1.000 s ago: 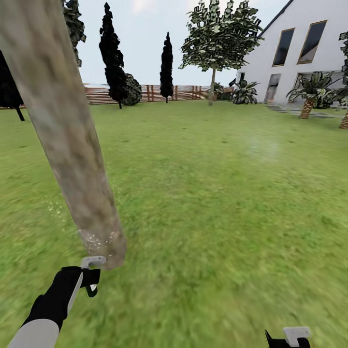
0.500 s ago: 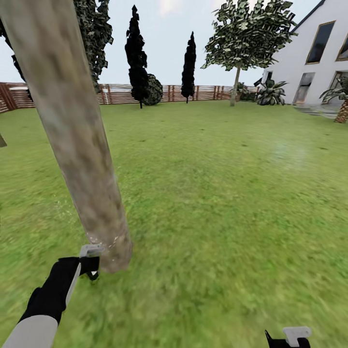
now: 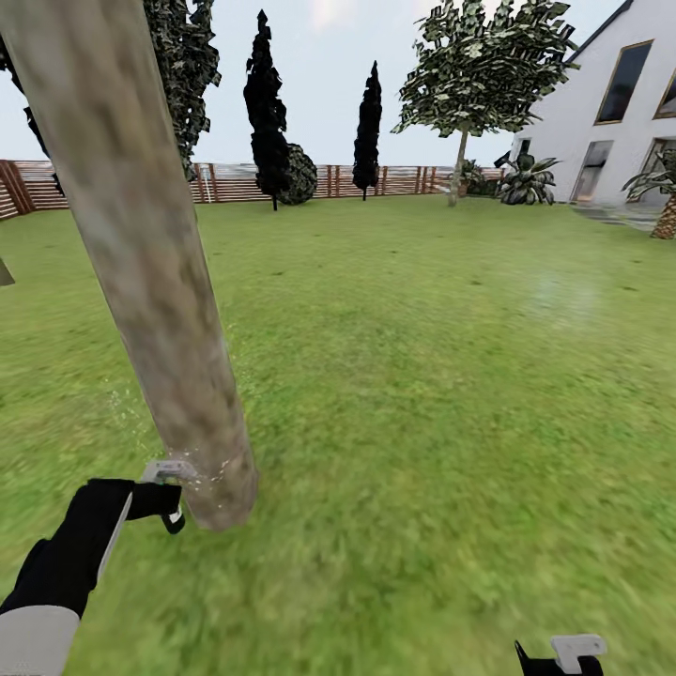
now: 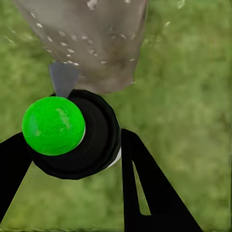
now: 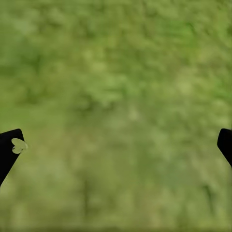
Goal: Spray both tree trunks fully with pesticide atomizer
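The near tree trunk (image 3: 160,310) is a thick grey-beige column leaning across the left of the head view, and it meets the lawn (image 3: 422,394) at its base. My left gripper (image 3: 165,490) sits right against that base, shut on the pesticide atomizer (image 4: 79,137). The atomizer is a black bottle with a bright green cap (image 4: 53,125), and its grey nozzle (image 4: 63,77) points at the bark. White pesticide specks (image 4: 63,38) dot the trunk's foot (image 4: 96,43). The second tree (image 3: 479,66) stands far off near the house. My right gripper (image 5: 116,145) hangs open over grass, at the head view's lower edge (image 3: 563,657).
A brown slat fence (image 3: 282,183) closes the lawn's far side, with dark columnar trees (image 3: 268,103) before it. The white house (image 3: 610,103) and low striped plants (image 3: 526,180) are at the far right. Open grass lies between me and them.
The camera turned left a second ago, then held still. My left gripper with the atomizer has since moved left and slightly up along the trunk's base. Fresh white specks show there.
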### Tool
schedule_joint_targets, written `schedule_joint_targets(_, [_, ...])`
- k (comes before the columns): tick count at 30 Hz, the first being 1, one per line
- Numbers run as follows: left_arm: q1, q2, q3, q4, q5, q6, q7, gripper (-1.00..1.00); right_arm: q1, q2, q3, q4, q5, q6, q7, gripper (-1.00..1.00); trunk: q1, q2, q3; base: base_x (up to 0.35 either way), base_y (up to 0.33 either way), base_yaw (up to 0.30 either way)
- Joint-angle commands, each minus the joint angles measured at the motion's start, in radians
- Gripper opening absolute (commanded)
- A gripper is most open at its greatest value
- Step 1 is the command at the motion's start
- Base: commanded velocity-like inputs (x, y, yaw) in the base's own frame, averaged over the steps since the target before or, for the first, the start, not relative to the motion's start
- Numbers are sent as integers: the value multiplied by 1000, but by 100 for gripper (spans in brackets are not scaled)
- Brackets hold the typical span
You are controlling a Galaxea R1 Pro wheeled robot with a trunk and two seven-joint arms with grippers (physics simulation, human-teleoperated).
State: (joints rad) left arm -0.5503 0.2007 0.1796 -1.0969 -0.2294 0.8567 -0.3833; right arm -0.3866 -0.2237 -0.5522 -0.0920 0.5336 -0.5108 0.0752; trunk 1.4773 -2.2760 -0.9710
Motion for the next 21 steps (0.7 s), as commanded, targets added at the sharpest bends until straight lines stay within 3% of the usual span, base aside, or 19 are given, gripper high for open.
schedule_joint_targets(1, [-8,1,0,-25,1,38,-1,-100,0,0,0,0,0,0,0,100,0,0,0,0,-51,0])
schedule_joint_targets(3, [-20,21,0,-86,3,104,-2,-100,0,0,0,-1,-1,0,0,100,0,0,0,0,-190,0])
schedule_joint_targets(5, [-17,32,2,-100,5,117,-1,-100,0,0,0,-1,-1,0,0,100,0,0,0,0,-264,0])
schedule_joint_targets(12, [-15,34,11,-114,4,120,1,-100,0,0,0,-1,-1,0,-2,100,0,0,0,-79,-273,28])
schedule_joint_targets(21, [-20,28,14,-136,7,120,2,-100,0,0,0,-1,-1,0,-2,100,0,0,0,-34,-272,265])
